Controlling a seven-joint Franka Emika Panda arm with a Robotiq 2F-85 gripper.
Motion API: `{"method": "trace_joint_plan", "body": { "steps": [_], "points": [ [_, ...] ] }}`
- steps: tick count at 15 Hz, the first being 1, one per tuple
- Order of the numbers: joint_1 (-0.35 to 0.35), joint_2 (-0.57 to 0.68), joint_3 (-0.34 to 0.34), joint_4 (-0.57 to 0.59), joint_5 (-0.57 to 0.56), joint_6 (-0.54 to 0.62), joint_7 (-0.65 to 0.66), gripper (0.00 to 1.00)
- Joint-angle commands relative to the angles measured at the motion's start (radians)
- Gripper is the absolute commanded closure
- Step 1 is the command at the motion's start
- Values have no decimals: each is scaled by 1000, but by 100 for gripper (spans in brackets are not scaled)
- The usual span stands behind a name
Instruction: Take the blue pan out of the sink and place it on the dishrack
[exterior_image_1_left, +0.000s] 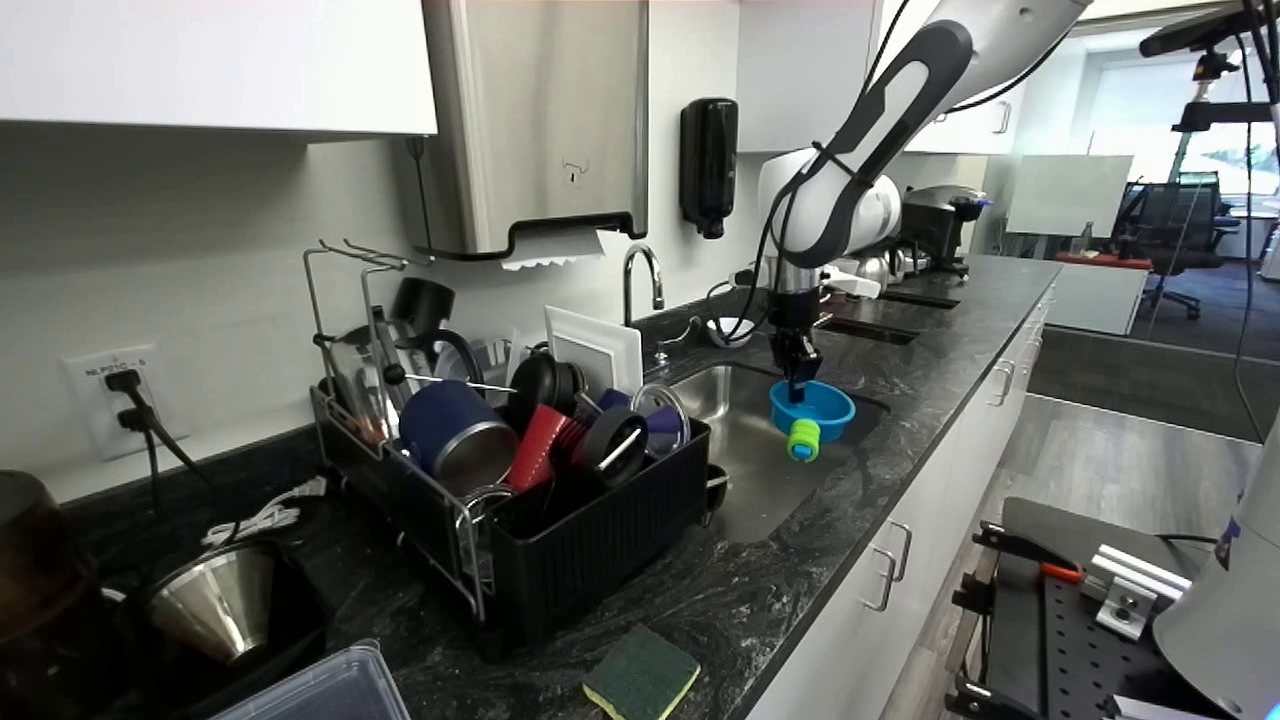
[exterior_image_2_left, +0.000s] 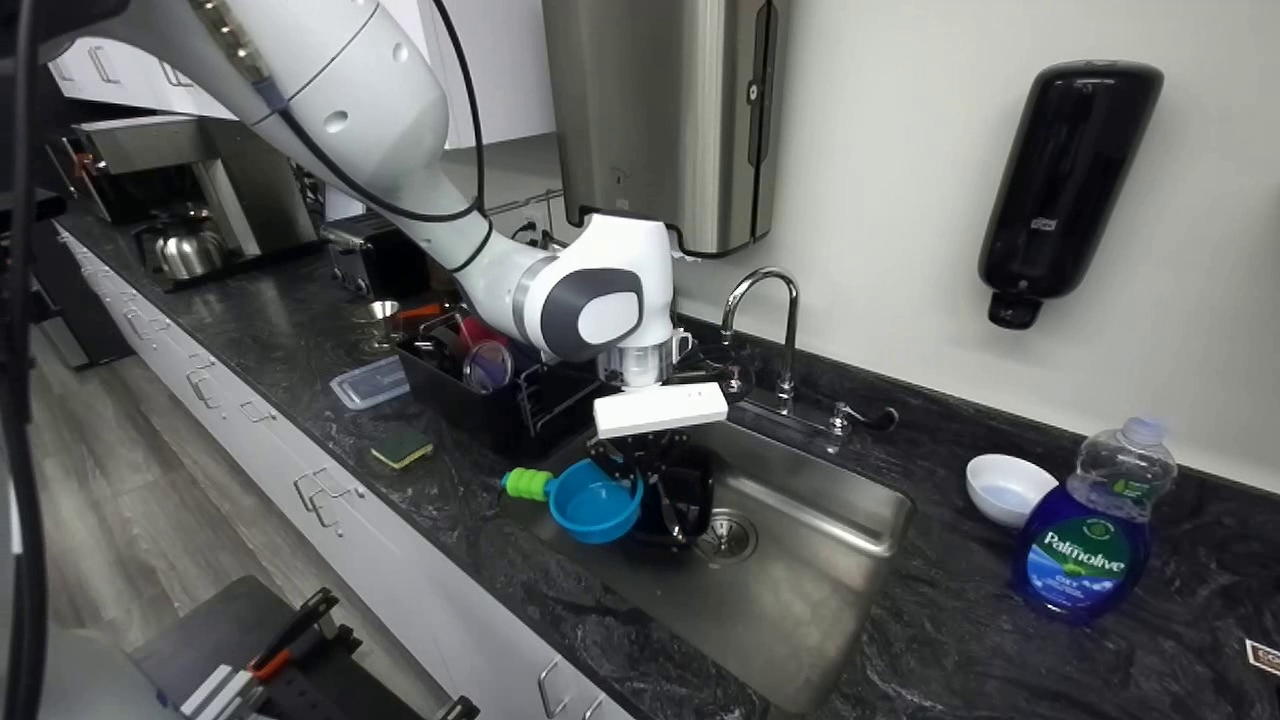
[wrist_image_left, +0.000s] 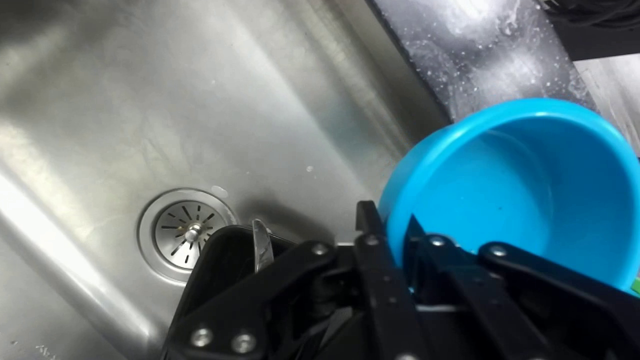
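Observation:
My gripper (wrist_image_left: 391, 220) is shut on the near rim of the blue pan (wrist_image_left: 500, 180), one finger outside the wall and one inside. In both exterior views the pan (exterior_image_1_left: 832, 408) hangs roughly level above the sink (exterior_image_2_left: 800, 575), near the sink's front edge. Its bright green handle (exterior_image_2_left: 527, 484) points towards the dishrack side. The gripper (exterior_image_2_left: 636, 468) reaches down from above onto the rim. Loaded with mugs, lids and utensils, the dishrack (exterior_image_1_left: 610, 540) stands on the counter beside the sink. A black container (wrist_image_left: 227, 260) with a metal utensil shows below the gripper.
A chrome tap (exterior_image_2_left: 788, 330) rises behind the sink. Right of it in that exterior view are a white bowl (exterior_image_2_left: 1008, 490) and a blue soap bottle (exterior_image_2_left: 1080, 550). A sponge (exterior_image_1_left: 645, 675) lies before the rack. The towel dispenser (exterior_image_1_left: 560, 120) overhangs behind.

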Motion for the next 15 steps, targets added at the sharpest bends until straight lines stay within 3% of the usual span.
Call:
{"method": "trace_joint_plan", "body": {
  "steps": [1,10,15],
  "points": [
    [15,-19,1,-8,26,-41,60,97],
    [33,-61,-4,-59,10,-30,203,97],
    [12,-71,30,-14,256,-167,171,97]
  ]
}}
